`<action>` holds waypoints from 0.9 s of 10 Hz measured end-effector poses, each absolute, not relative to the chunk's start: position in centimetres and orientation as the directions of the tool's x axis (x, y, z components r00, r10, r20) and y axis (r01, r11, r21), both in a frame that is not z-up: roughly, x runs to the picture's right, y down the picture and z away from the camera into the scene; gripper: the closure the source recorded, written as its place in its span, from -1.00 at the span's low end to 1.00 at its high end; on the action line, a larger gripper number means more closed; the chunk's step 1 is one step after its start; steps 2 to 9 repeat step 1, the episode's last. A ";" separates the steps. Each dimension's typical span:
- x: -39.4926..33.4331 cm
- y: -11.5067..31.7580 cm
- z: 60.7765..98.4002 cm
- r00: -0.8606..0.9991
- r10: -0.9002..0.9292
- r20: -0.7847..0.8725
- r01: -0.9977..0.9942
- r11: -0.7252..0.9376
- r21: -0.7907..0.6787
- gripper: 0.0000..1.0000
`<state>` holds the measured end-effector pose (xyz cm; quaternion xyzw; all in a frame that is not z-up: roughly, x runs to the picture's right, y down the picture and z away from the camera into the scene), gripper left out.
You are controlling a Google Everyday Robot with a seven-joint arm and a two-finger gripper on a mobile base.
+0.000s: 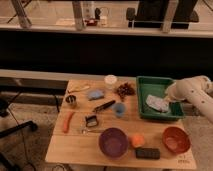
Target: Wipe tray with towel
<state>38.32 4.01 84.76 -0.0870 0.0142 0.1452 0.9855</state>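
Camera view shows a wooden table with many small things on it. At the far right stands a green tray, and inside it, near its middle, lies a crumpled pale towel. The white arm comes in from the right edge and bends over the tray. The gripper is at the right part of the tray, just beside or touching the towel; which of the two is not clear.

Left of the tray lies a dark reddish bunch, and a white cup stands at the far edge. A blue sponge-like thing is near the middle, with a small metal cup to its left. A black-handled tool and a blue cup lie close to the centre. An orange carrot lies at the left. At the near side stand a purple bowl, a small orange thing, a dark block and a reddish bowl.
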 end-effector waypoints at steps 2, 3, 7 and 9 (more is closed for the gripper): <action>38.3 4.6 85.6 0.957 0.283 -0.055 -0.288 0.942 -0.173 0.63; 38.3 4.6 85.6 0.957 0.283 -0.055 -0.288 0.942 -0.173 0.63; 38.3 4.6 85.6 0.957 0.283 -0.055 -0.288 0.942 -0.173 0.63; 38.3 4.6 85.6 0.957 0.283 -0.055 -0.288 0.942 -0.173 0.63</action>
